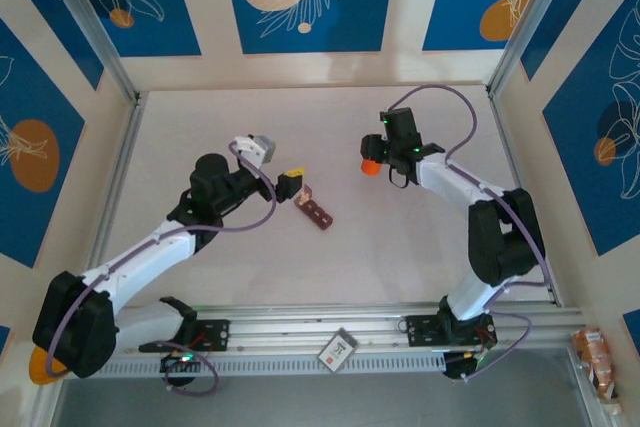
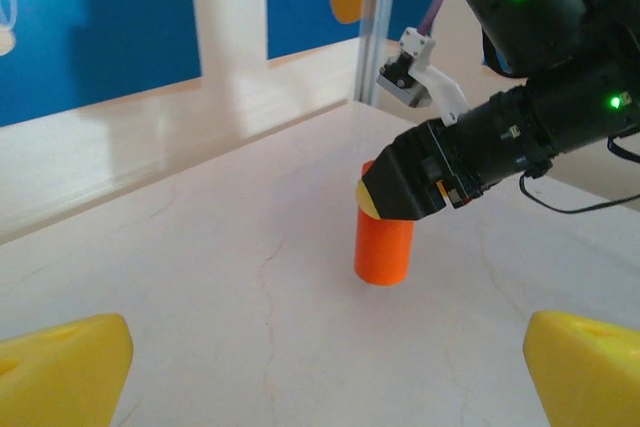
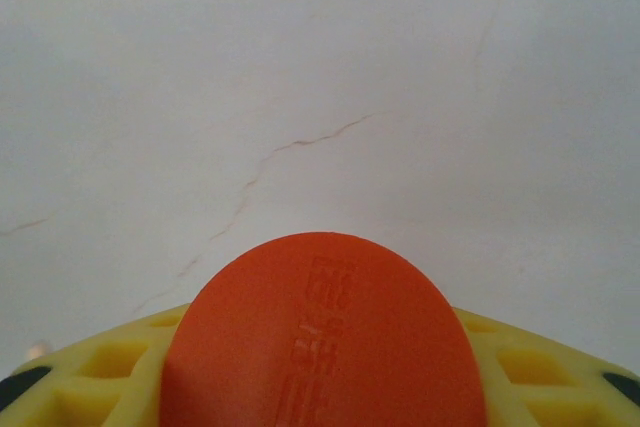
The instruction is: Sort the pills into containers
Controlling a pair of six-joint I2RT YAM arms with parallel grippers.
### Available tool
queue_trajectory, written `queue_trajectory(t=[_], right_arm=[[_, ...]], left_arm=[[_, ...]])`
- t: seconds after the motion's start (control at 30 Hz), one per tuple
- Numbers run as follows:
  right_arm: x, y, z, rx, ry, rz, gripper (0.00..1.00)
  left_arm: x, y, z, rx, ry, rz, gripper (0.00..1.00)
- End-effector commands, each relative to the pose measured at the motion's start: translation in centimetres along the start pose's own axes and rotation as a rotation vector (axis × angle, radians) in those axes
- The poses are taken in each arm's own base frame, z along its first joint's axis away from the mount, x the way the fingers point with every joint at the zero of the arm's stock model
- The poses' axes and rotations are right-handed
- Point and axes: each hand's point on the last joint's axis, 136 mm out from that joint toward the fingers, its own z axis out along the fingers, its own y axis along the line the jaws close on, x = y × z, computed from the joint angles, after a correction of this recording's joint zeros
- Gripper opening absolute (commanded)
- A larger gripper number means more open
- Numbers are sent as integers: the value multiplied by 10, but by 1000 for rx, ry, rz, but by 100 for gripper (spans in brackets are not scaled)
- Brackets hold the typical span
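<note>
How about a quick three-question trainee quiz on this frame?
1. Fill in: the compartment strip lies next to the ___ gripper.
2. True or false: the left gripper is shut.
3. The right gripper holds: A) a pill B) the orange bottle C) nothing.
Key: 1 left; 2 false, its yellow fingers stand wide apart; 3 B.
</note>
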Motion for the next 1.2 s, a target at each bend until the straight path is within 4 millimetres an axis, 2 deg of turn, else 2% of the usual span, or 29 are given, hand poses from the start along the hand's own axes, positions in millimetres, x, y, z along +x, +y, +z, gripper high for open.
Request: queue_trajectory(t=[0.0,0.17,0.3,0.4,0.63,0.8,0.97,1.07,1.17], right_arm=[[-13,-11,15,110,-74,25,38],[3,-11,33,143,-35,11,39],[12,-12,35,152,-16,4,44],[16,-14,33,154,-12,16,55],[15,-13,19,131,-10,44,77],[-1,-5,-4,76,-29,57,83],[-21,9,-49,-8,-73,54,83],[-21,28,-74,-112,-49,26,83],[-4,53,-90,-204,12,-54,83]], left_arm=[[-1,14,-8,-81,7,13,100],[-1,35,-9,-203,29,-21,100],[-2,52,-14,-307,9,-70,100],[1,57,-16,-336,-1,-99,100],[1,52,-17,-306,-23,-103,100],[8,52,-15,-304,32,-97,100],[20,61,-14,-356,99,-94,100],[25,68,-14,-393,122,-84,100],[28,72,-11,-413,132,-68,100]])
